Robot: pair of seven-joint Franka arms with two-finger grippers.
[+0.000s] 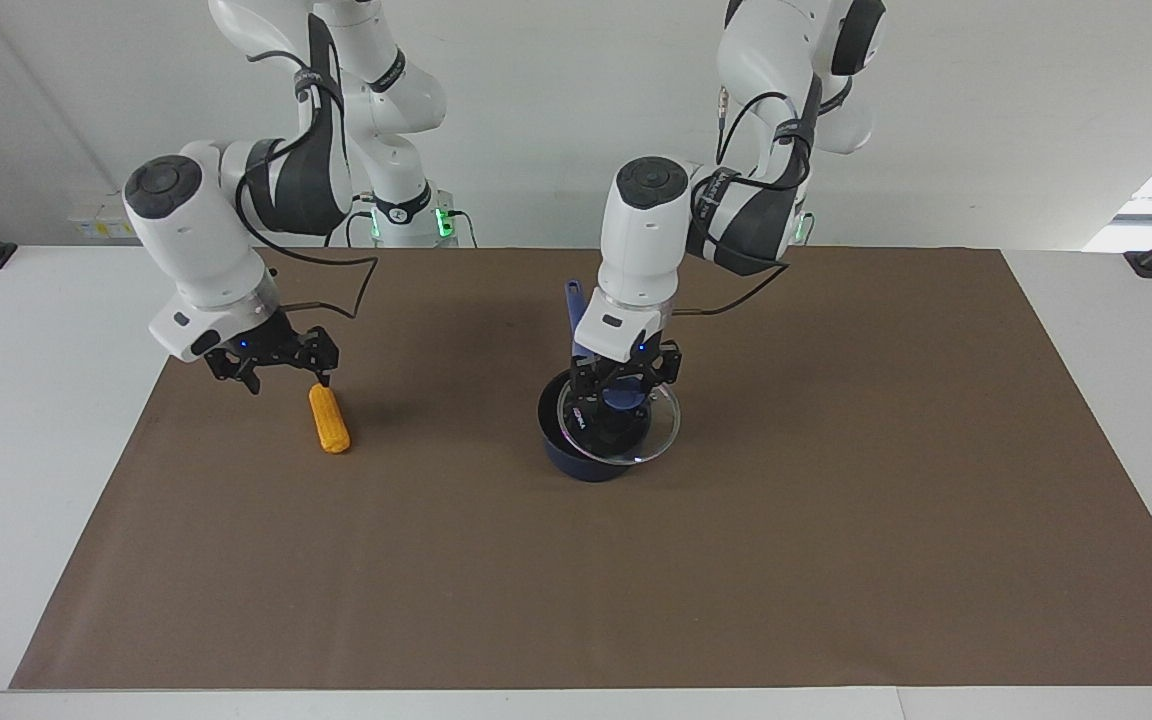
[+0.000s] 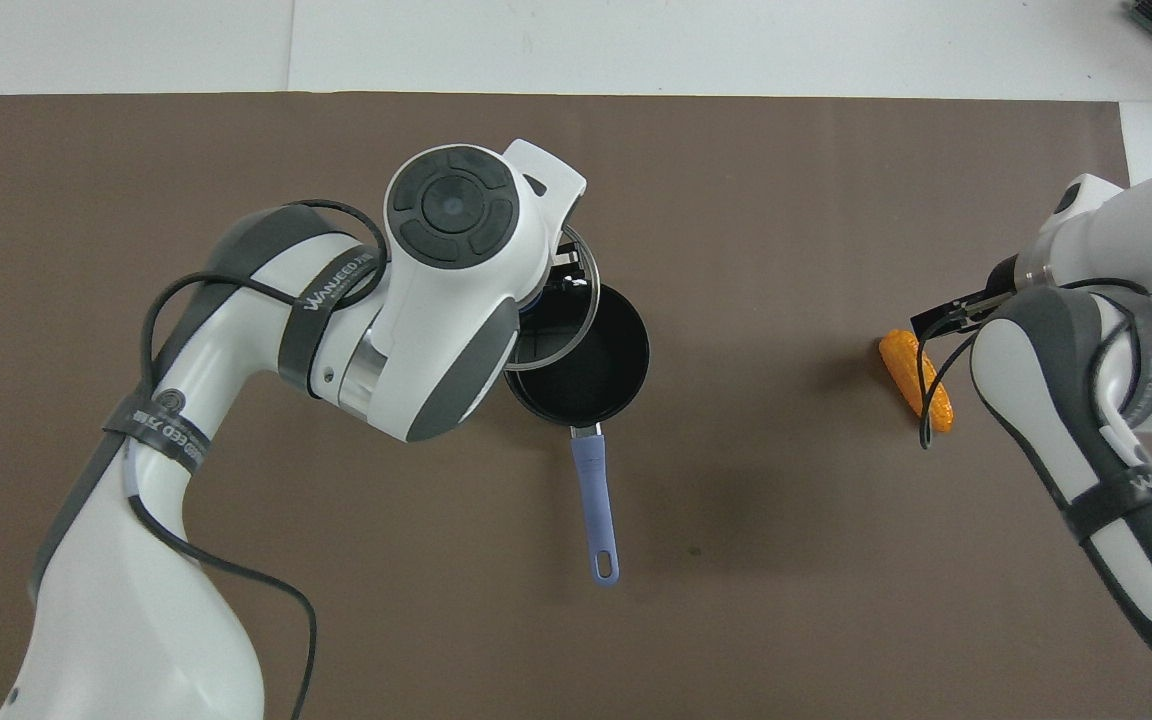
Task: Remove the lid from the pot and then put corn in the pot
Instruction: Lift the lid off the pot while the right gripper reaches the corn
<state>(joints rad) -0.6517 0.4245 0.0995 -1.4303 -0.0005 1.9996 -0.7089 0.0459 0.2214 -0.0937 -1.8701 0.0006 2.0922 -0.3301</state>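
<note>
I see a brown mat (image 1: 736,560) covering most of the tabletop (image 1: 16,420); pot (image 1: 576,455) sits mid-mat, handle (image 2: 594,505) pointing toward the robots; left tool (image 1: 624,398) is over the pot, fingers clamped on the lid's knob (image 1: 622,399); lid (image 1: 658,435) hangs off-centre over the pot, shifted toward the left arm's end, part of the black inside open to the overhead view; right tool (image 1: 281,378) is over the mat at the right arm's end, fingers apart, one tip high above the mat by the end of the corn (image 1: 329,419) farther from the robots; corn lies flat on the mat, well apart from the pot.
</note>
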